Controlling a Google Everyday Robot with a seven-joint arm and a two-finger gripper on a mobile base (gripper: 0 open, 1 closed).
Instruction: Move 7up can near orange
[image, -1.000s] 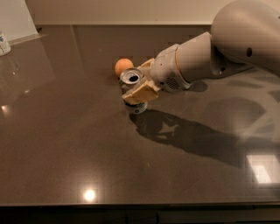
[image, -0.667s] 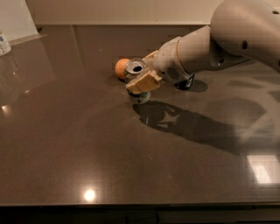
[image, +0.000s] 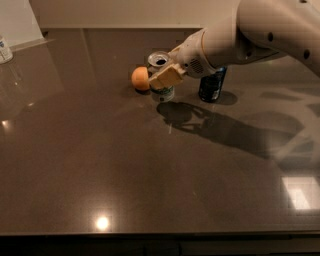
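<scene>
The 7up can, white and green with a silver open top, is held upright just above the dark table, right beside the orange and touching or nearly touching its right side. My gripper reaches in from the right and is shut on the can's upper body. One tan finger lies across the can's front; the other is hidden behind the can. The can's base looks just off the table.
A dark blue can stands just right of the 7up can, partly behind my white arm. A small white container stands at the far left edge. The table's front edge runs along the bottom.
My gripper has carried the 7up can toward the far side of the table, up against the orange. The arm has shifted back, and the dark blue can now shows more.
</scene>
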